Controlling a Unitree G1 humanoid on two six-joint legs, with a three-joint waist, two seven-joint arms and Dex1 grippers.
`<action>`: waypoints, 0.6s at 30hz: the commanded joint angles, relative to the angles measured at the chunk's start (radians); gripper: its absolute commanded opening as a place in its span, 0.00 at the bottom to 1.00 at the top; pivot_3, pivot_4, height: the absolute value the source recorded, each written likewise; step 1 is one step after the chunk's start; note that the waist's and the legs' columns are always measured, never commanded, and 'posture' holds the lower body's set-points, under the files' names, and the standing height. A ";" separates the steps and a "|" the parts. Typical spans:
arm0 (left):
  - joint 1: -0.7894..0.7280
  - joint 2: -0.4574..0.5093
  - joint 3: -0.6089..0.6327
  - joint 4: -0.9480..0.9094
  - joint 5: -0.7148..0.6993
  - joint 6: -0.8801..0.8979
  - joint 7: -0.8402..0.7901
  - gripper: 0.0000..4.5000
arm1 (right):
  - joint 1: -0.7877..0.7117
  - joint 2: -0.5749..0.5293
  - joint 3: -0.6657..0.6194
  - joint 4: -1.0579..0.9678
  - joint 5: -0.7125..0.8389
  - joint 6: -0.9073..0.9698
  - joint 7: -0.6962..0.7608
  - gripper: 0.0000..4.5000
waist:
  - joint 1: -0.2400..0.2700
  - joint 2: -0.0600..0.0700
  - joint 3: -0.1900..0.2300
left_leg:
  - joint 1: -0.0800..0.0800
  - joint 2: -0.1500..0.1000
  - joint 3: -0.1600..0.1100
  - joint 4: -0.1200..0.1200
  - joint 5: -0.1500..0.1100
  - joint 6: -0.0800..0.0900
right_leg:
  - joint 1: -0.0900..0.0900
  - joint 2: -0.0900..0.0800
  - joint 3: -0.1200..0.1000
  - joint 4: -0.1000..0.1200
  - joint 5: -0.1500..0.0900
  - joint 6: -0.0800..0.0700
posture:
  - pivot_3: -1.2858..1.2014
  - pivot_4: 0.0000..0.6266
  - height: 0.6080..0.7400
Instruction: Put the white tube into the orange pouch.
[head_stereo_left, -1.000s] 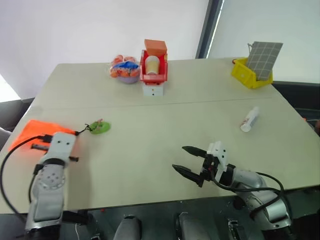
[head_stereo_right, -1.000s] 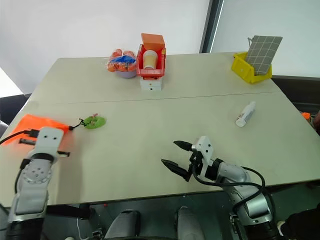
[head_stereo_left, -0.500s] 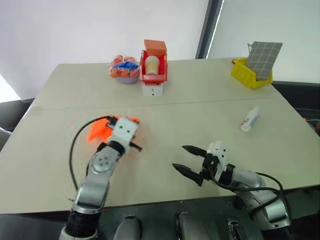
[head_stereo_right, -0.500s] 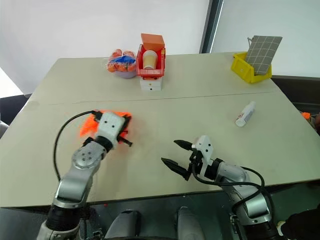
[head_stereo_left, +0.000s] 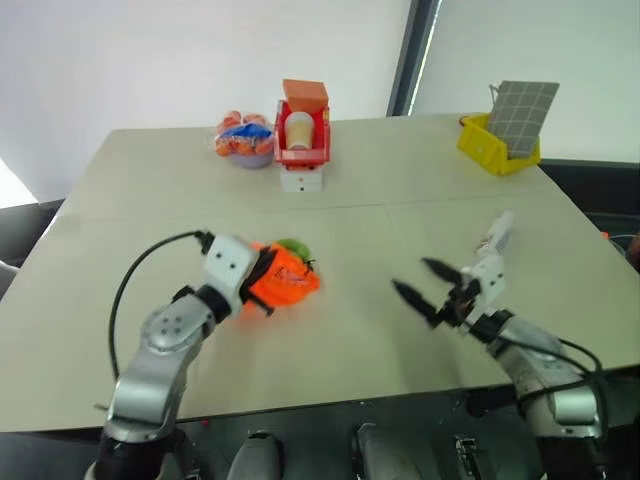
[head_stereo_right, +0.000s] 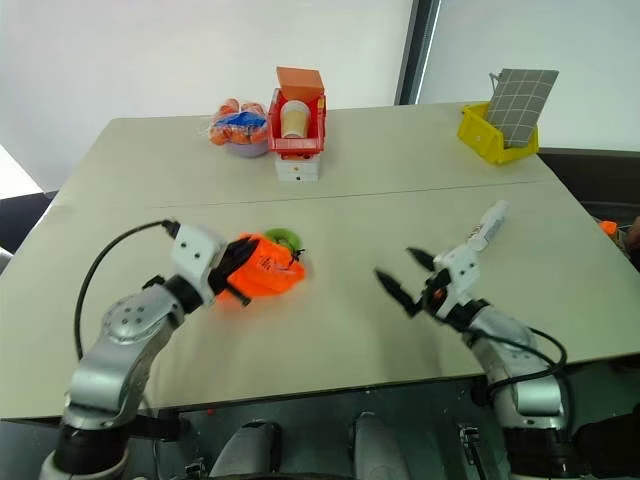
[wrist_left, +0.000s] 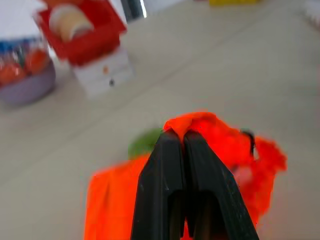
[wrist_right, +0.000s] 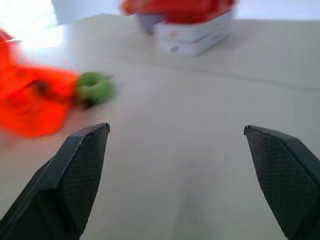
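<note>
White tube (head_stereo_right: 485, 227) just behind wide-open R end effector (head_stereo_right: 409, 277); L end effector (wrist_left: 181, 137) clamping orange pouch (head_stereo_right: 258, 277), nothing btwn.

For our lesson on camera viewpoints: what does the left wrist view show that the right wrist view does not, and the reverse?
Left wrist alone: the left gripper, fingers shut on the orange pouch, and a paper cup in the red holder. Right wrist alone: the right gripper, fingers wide apart, nothing between them. Both: the pouch, its green tag, the white box, the table.
</note>
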 joint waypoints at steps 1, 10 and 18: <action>0.010 0.009 0.032 -0.007 -0.024 -0.048 -0.006 0.02 | -0.043 -0.018 -0.045 0.064 -0.051 -0.003 -0.083 1.00 | 0.005 0.000 0.000 | 0.000 0.000 0.000 0.001 0.000 0.000 | 0.000 0.000 0.000 0.000 0.000 0.000 | 0.52 0.24 1.00; -0.025 -0.037 -0.050 0.027 -0.039 -0.059 0.007 0.02 | -0.166 0.014 -0.081 0.285 -0.267 -0.075 -0.427 1.00 | -0.002 0.003 0.000 | 0.000 0.000 0.000 0.001 0.000 0.000 | 0.001 0.000 0.001 0.000 0.002 -0.003 | 0.52 0.24 1.00; -0.068 -0.084 -0.128 0.079 -0.023 -0.073 0.027 0.02 | -0.296 0.032 -0.092 0.490 -0.308 -0.103 -0.550 1.00 | -0.005 0.004 -0.001 | 0.000 0.000 0.000 0.001 0.000 0.000 | 0.001 0.001 0.002 0.000 0.002 -0.003 | 0.52 0.24 1.00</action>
